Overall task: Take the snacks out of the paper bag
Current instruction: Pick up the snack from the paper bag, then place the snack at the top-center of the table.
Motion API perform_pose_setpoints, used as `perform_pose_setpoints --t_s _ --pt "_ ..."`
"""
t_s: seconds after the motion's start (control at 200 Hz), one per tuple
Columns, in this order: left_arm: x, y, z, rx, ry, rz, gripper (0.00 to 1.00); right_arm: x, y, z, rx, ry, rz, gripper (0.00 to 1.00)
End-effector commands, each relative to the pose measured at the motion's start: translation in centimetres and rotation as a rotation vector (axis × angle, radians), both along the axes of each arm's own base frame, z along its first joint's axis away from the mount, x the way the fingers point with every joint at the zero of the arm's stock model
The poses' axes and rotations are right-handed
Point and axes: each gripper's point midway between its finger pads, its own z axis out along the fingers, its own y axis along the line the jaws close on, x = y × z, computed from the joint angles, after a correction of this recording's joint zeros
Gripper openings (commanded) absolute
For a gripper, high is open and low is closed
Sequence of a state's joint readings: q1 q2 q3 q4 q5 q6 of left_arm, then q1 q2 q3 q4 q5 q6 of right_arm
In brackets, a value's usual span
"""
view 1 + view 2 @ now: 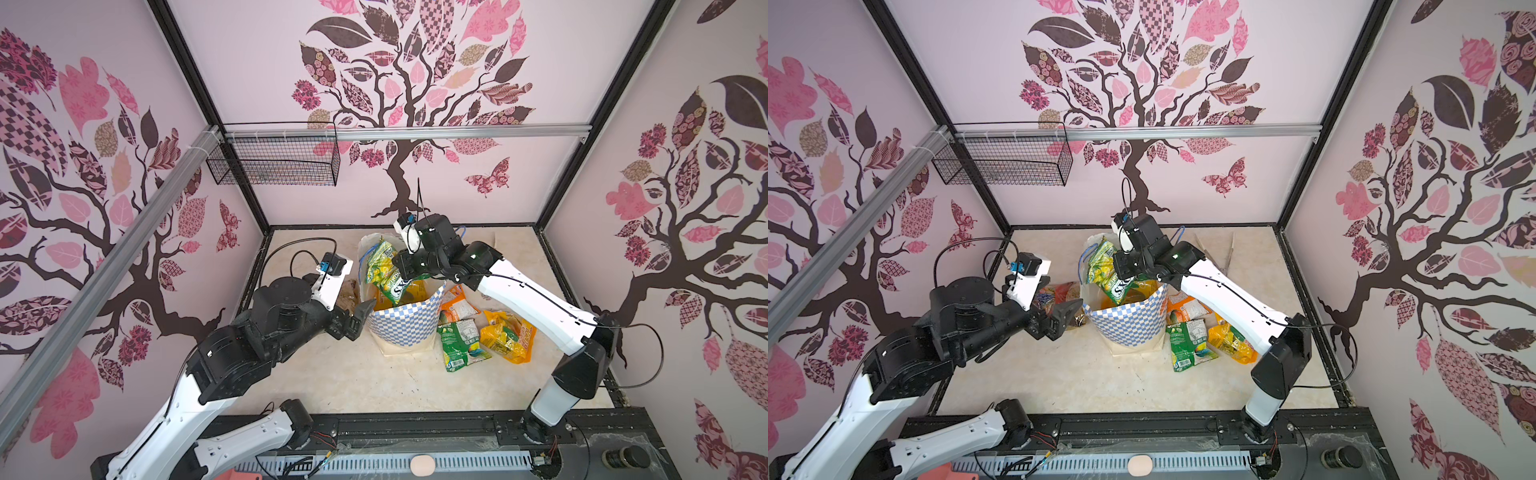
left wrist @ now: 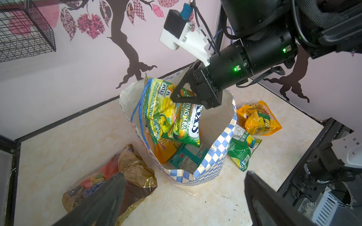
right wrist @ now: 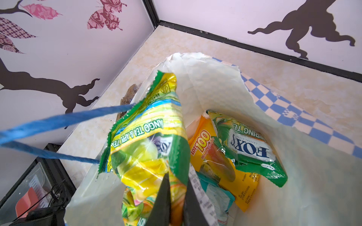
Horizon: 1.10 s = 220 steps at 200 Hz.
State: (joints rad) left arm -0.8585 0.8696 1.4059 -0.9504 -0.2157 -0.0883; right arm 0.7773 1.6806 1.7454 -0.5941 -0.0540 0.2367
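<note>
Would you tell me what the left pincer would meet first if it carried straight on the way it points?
Most likely the paper bag: the open left pincer points at its near checkered wall. The brown packet lies off to one side, though depth is unclear.

The left arm (image 1: 174,415) is stretching forward and high, and the left pincer (image 1: 360,319) is hovering with its jaws spread wide, off to the side of the right pincer (image 2: 176,98) and apart from it. The right arm (image 1: 536,305) is bending at the elbow behind its pincer, which is pointing slantwise down to the left, jaws pinching nearly together.
</note>
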Motion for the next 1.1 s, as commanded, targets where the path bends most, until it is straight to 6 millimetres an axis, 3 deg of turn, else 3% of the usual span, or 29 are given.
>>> perform_pose_setpoints --t_s 0.0,0.285,0.595,0.92,1.095 --pt "-0.1 -0.5 0.2 -0.030 -0.001 -0.015 0.96 -0.6 -1.2 6.8 0.119 -0.118 -0.025 0.05" --pt "-0.2 -0.9 0.4 -0.047 0.002 -0.030 0.96 -2.0 -3.0 11.9 0.202 -0.201 -0.044 0.04" --pt "-0.4 -2.3 -0.7 -0.031 0.043 -0.093 0.98 -4.7 -6.2 19.1 0.335 -0.318 -0.075 0.03" --pt "-0.7 -1.9 -1.1 -0.010 0.035 -0.096 0.98 -5.8 -14.0 25.0 0.376 -0.539 -0.334 0.00" --pt "-1.0 -2.1 -0.8 -0.022 0.019 -0.121 0.98 -4.4 -19.2 25.0 0.314 -0.601 -0.587 0.00"
